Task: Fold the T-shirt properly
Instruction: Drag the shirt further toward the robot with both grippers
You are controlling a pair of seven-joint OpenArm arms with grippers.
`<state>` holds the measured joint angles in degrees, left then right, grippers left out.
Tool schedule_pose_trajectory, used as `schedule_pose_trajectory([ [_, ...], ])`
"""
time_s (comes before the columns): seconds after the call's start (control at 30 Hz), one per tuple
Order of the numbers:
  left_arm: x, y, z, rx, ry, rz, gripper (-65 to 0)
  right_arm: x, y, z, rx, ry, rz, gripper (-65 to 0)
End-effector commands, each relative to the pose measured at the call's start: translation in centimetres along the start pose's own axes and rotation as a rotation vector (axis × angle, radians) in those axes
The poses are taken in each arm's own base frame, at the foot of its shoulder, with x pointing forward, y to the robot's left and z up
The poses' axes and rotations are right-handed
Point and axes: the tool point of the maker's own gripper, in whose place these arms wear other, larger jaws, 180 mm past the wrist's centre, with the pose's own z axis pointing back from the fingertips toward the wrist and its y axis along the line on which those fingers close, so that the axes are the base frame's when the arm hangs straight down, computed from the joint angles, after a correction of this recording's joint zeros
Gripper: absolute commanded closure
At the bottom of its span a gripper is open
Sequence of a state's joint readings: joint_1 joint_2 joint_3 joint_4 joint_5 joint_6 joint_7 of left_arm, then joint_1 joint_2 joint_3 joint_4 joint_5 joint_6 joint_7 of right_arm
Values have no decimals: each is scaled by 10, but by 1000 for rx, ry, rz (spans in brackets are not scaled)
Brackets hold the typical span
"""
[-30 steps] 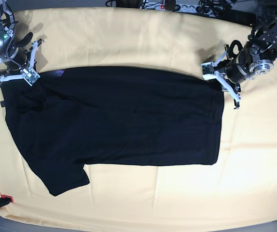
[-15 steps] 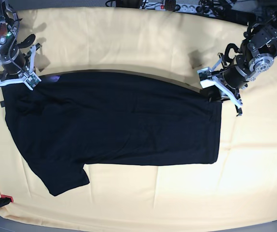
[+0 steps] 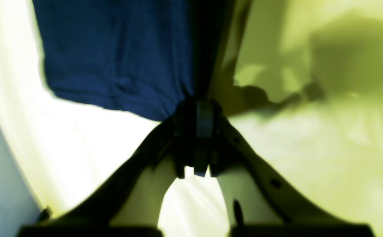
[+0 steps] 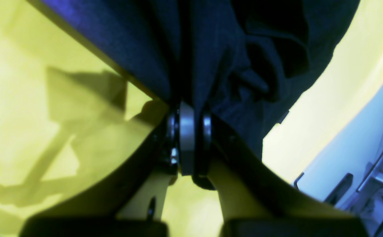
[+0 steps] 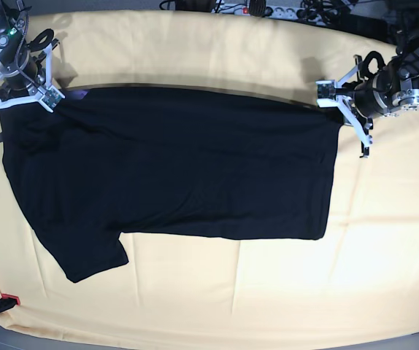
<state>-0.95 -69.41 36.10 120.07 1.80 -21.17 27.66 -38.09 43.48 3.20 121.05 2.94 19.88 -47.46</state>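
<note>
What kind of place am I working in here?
Likely a robotics lab bench: a table draped in pale yellow cloth, a power strip and tangled cables along the far edge, and a black T-shirt spread out.

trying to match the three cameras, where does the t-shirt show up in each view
Base: the T-shirt spans the middle, its far edge pinched by the left hand and right hand.
Left wrist: T-shirt at upper left, above the hand.
Right wrist: T-shirt across the top, above the hand.
Shared landmark: the yellow cloth beneath it.
</note>
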Motion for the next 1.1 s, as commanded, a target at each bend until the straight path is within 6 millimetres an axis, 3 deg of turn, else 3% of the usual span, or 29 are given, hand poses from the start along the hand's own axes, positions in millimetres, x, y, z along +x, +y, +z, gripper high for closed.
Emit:
schedule_pose_trajectory([
  [0.0,-5,5,9,1,28,-21,0,-2,-11,6,-44,19,26,0],
  [0.17,8,-16,26,-118,12,-23,0,-8,8,19,-5,46,49,0],
  [0.57,13,-69,62,-430,9,-24,0,-35,53,45,108,134,86,0],
  [0.73,20,-79,67,-493,-30,-20,0,-44,65,49,146,157,87,0],
  [0.87,23,-81,68,-502,-42,-7,0,-43,61,48,123,157,57,0],
  [0.9,23,-81,68,-502,-42,-7,-34,-42,58,48,110,156,41,-14],
  [1.0,19,-81,68,-507,-20,-7,-292,-43,54,48,87,161,38,-298],
  [1.03,18,-82,68,-510,-13,-6,-359,-43,52,48,79,162,44,-372],
  [1.07,17,-83,69,-516,-7,-1,-385,-43,51,48,70,165,50,-404],
])
